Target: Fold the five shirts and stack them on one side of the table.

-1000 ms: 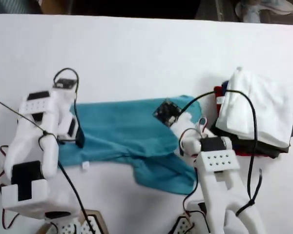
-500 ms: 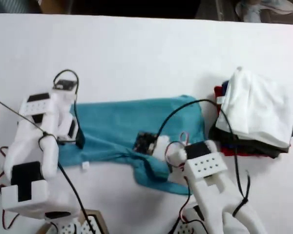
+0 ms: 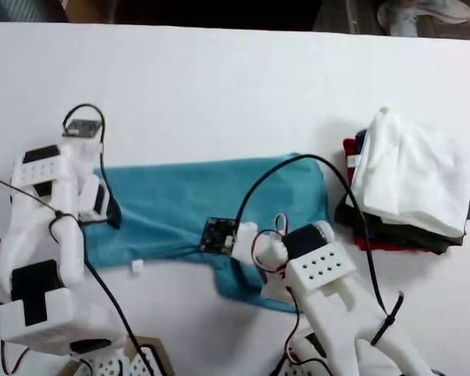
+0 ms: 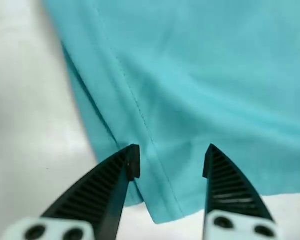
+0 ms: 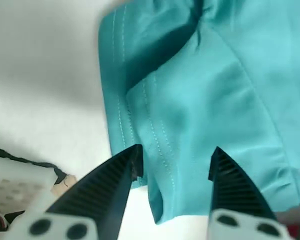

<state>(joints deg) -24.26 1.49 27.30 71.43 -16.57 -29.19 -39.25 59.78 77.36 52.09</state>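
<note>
A teal shirt (image 3: pixel 219 196) lies flat across the middle of the white table (image 3: pixel 219 86), with one part sticking out toward the front edge. My left gripper (image 3: pixel 102 207) is at the shirt's left end. It stands open just above a hemmed corner of the teal shirt (image 4: pixel 215 75), one finger (image 4: pixel 125 170) near the edge. My right gripper (image 3: pixel 236 258) hovers open over the front part of the shirt, where the stitched folds of the teal shirt (image 5: pixel 230 90) lie between its fingers (image 5: pixel 125 165). Neither gripper holds cloth.
A stack of folded shirts (image 3: pixel 407 184) with a white one on top sits at the table's right side. Both arm bases and their black cables crowd the front edge. The far half of the table is bare white surface.
My right arm has swung from the shirt's right end near the stack down to its front part. My left arm has shifted slightly left. The shirt has hardly moved.
</note>
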